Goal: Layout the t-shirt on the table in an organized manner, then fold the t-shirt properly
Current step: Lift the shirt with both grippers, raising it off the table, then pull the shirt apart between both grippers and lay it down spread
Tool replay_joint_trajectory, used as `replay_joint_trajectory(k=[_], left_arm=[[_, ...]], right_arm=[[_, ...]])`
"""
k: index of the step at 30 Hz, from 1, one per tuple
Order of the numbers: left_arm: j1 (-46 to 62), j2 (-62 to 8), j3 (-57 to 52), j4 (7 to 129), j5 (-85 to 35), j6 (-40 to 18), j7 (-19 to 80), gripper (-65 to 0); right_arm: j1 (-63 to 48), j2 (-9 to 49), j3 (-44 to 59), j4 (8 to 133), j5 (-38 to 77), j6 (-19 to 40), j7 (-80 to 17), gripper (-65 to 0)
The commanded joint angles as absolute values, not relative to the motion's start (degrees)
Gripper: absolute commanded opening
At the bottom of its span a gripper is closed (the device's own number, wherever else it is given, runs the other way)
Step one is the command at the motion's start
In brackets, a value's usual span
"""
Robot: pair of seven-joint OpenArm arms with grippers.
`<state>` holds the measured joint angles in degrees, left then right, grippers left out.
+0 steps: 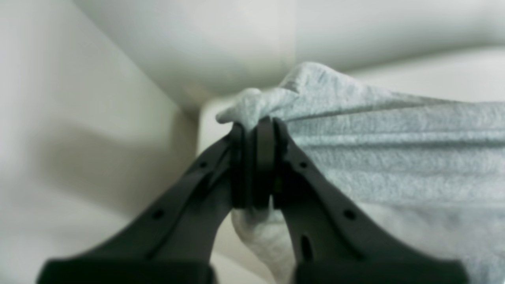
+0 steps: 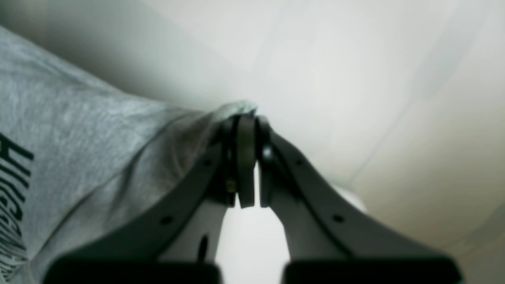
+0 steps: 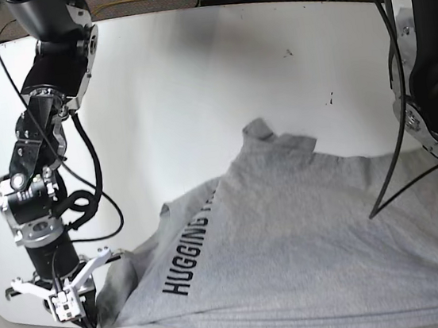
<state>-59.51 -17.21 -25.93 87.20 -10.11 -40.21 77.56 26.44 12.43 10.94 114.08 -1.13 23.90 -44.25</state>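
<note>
Pinching t-shirt point(image 3: 292, 235) corners: left hand point(image 1: 258, 130), right hand point(image 2: 244, 126) both clamped; cloth stretched between.

Big white table point(image 3: 193, 79) w/ a round corner at the near left. It's smooth & mostly bare at the back. A few tiny dark specks sit on it, toward the right side. The grey t-shirt point(image 3: 307, 233) is held up over the near part, front up, w/ black letters down its left half. Its collar end points to the left. The shirt's near edge is held well above the table. Cloth looks wrinkly, not flat all over.
</note>
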Motion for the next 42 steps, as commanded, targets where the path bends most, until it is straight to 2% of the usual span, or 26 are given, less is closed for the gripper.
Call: replay_joint_trajectory(k=[1, 15, 22, 30, 42], left_arm=[[-64.4, -18.2, -26.0, 87.9, -8.9, -40.0, 77.1, -65.0], [-78.0, -18.0, -25.8, 85.2, -8.7, -40.0, 77.1, -65.0], [-80.0, -18.0, -25.8, 82.4, -9.0, -40.0, 77.0, -65.0], [-76.5, -17.9, -25.8, 82.7, -9.1, -40.0, 77.0, -65.0], [-61.5, -17.5, -26.1, 91.3, -12.4, -40.0, 77.1, -65.0]], right_arm=[[31.6, 14.7, 10.2, 115.1, -2.2, 23.0, -44.4, -65.0], [53.1, 21.5, 1.1, 110.6, -1.7, 23.0, -47.0, -65.0], [57.9, 23.4, -1.3, 108.2, -1.7, 23.0, -47.0, -64.8], [55.1, 25.0, -2.0, 110.6, -1.6, 23.0, -47.3, -64.8], [35.5, 25.4, 3.5, 116.9, -1.7, 23.1, -47.2, -64.8]])
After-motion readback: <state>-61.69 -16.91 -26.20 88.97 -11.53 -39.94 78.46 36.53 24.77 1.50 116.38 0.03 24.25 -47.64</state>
